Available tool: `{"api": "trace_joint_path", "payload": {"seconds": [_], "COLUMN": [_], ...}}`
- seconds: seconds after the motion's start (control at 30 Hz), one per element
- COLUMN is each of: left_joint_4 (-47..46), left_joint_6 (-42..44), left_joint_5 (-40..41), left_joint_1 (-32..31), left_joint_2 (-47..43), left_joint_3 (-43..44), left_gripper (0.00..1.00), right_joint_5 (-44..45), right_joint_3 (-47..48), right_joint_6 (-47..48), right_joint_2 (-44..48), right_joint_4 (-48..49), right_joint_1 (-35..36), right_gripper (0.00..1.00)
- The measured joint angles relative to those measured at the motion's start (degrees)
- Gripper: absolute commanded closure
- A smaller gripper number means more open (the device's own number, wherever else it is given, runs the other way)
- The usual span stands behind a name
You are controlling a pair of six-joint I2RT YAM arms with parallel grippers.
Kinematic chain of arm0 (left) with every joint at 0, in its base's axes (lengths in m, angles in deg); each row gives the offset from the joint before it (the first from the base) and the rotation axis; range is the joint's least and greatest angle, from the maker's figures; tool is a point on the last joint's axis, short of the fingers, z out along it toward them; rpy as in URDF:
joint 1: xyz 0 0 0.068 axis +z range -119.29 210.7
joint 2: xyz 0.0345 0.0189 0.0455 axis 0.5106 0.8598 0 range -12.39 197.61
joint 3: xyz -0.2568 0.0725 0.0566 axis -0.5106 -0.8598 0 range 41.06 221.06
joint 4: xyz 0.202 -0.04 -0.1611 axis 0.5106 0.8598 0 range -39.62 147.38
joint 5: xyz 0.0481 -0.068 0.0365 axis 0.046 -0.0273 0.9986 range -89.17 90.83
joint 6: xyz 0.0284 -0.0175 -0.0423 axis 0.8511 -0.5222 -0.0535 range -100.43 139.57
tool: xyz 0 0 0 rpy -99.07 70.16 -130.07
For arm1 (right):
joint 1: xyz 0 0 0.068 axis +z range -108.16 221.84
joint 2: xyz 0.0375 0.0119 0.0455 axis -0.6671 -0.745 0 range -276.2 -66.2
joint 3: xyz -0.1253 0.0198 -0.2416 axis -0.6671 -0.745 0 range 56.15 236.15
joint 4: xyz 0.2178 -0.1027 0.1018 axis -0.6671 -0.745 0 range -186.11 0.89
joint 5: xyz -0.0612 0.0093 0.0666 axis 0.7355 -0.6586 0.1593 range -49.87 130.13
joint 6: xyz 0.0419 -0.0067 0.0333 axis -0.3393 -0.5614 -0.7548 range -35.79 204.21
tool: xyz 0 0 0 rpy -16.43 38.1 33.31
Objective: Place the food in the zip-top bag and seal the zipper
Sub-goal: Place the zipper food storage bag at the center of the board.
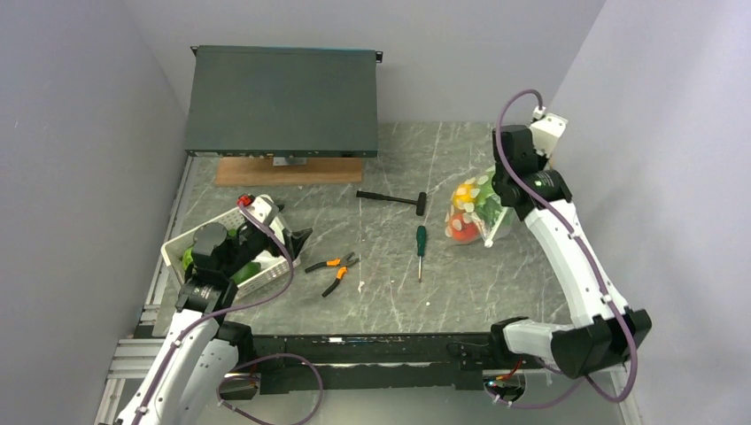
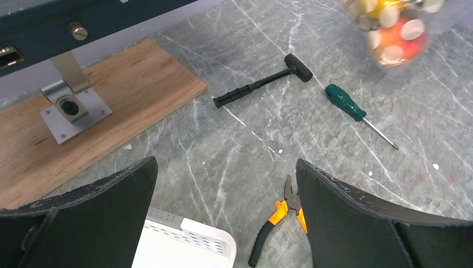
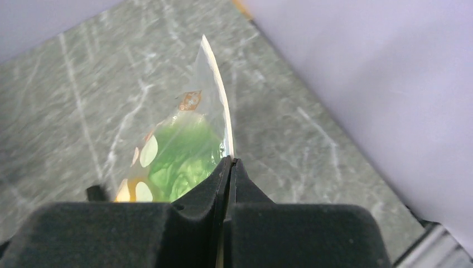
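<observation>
By the right wall (image 1: 673,133), right hand (image 3: 228,163) pinches zip-top bag (image 3: 178,148), long edge pointing outward

Robot lab test cell: plain pale grey partition walls (image 1: 71,133) boxing in a grey marble-pattern tabletop (image 1: 390,283), flat dark rack-style equipment case (image 1: 282,102) on a brown wooden board (image 1: 266,171), loose black mallet (image 1: 390,197), green-handled screwdriver (image 1: 421,239), orange-handled pliers (image 1: 342,266).

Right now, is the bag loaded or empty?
Loaded: red, orange and green food shows through the bag, whose edge the right gripper pinches shut. Green pieces also lie in the basket.
</observation>
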Motion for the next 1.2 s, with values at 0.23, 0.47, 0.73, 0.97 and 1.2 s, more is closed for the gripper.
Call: {"api": "trace_joint_path", "payload": {"seconds": [0.23, 0.47, 0.73, 0.97, 1.2], "left_joint_4": [0.5, 0.5, 1.0, 1.7, 3.9], "left_joint_6": [-1.5, -1.5, -1.4, -1.0, -2.4], "left_joint_5": [2.3, 2.5, 3.7, 4.7, 6.3], "left_joint_1": [0.0, -0.1, -0.3, -0.7, -0.7], "left_joint_2": [1.4, 1.0, 0.8, 0.8, 1.5], "left_joint_3": [1.3, 1.5, 1.5, 1.5, 2.8], "left_gripper": [0.00, 0.00, 0.00, 0.00, 0.00], "right_joint_5": [10.3, 13.2, 12.3, 2.7, -11.0], "right_joint_3": [-2.3, -6.3, -5.4, -5.4, -5.7], "right_joint_6": [2.2, 3.5, 1.3, 2.2, 6.1], "right_joint_2": [6.2, 3.0, -15.3, -16.2, -11.4], "right_joint_4": [-1.3, -1.1, 1.1, 5.6, 7.1], "right_joint_1": [-0.4, 0.5, 9.6, 10.2, 10.1], "right_gripper": [1.00, 1.00, 0.91, 0.72, 0.32]}}
